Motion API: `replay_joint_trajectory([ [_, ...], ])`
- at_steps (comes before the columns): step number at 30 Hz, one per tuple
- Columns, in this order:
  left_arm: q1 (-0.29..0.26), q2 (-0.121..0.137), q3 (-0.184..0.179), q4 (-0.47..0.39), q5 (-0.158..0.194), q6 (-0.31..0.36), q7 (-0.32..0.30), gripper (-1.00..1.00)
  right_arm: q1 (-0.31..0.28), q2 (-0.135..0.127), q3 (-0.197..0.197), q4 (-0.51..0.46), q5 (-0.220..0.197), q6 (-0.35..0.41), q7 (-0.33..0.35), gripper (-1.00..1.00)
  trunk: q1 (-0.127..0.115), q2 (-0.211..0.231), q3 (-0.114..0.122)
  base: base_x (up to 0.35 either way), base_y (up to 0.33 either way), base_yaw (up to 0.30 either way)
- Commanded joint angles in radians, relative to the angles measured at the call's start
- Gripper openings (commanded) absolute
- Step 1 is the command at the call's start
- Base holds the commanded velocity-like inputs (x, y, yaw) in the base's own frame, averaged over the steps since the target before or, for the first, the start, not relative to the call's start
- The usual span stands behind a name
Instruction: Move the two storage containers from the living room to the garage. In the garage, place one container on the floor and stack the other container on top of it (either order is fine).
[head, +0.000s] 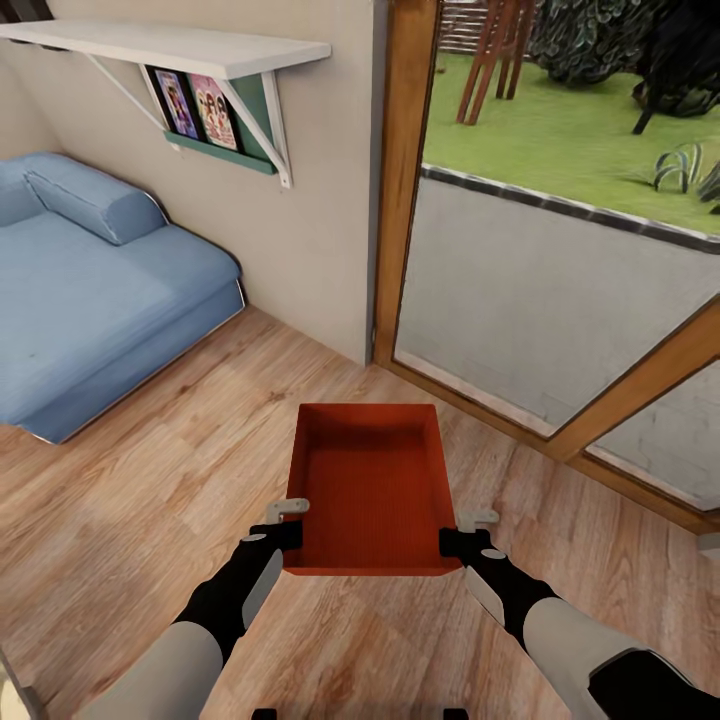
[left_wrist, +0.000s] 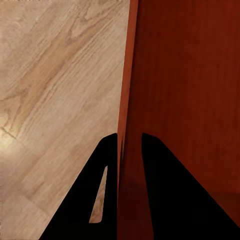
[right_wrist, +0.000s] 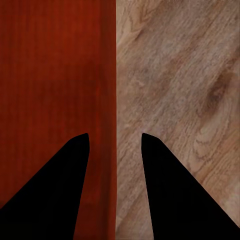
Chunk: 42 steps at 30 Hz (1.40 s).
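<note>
- The light wood plank floor (head: 130, 500) of the living room spreads under everything and runs up to the wall and the doors.
- A blue upholstered sofa (head: 90, 300) with a rounded bolster cushion sits to the left, against the beige wall.
- Tall wood-framed glass doors (head: 560, 300) fill the right side; through the panes a grey paved strip and green grass show outside.
- A white wall shelf (head: 170, 45) on slanted brackets hangs above the sofa, with a green rack of picture books just under it.
- One red-orange rectangular plastic storage bin (head: 368, 485) is straight ahead of the robot, between its two arms, open side up and with nothing inside. Whether it rests on the planks or is lifted clear of them I cannot tell.
- The left pincer (head: 290, 528) is at the bin's near left corner. In the left wrist view, the left pincer (left_wrist: 129, 145) has its black fingers either side of the bin's thin side wall (left_wrist: 125, 75), with a gap between the wall and the inner finger.
- The right pincer (head: 462, 535) is at the near right corner. In the right wrist view, the right pincer (right_wrist: 115, 145) straddles the opposite wall (right_wrist: 111, 65), one finger inside the bin and one outside, but gaps show on both sides of the wall, so a firm clamp cannot be told.
</note>
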<state>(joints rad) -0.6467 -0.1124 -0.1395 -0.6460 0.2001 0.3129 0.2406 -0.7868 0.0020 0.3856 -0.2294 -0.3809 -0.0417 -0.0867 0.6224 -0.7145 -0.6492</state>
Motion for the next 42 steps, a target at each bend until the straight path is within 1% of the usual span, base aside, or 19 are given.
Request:
replay_joint_trajectory([
  [1,-0.001,0.002,-0.005,-0.004,-0.014,0.0,0.015,-1.0,0.0,0.0,0.014,0.002,-0.027,-0.003,0.001,-1.0,-0.004,0.006,0.002,0.0,0.0,0.0],
  [42,-0.001,0.002,-0.005,-0.004,-0.014,0.0,0.015,-1.0,0.0,0.001,0.016,0.002,-0.027,-0.004,0.001,-1.0,-0.161,0.293,0.131,0.0,0.0,0.0],
])
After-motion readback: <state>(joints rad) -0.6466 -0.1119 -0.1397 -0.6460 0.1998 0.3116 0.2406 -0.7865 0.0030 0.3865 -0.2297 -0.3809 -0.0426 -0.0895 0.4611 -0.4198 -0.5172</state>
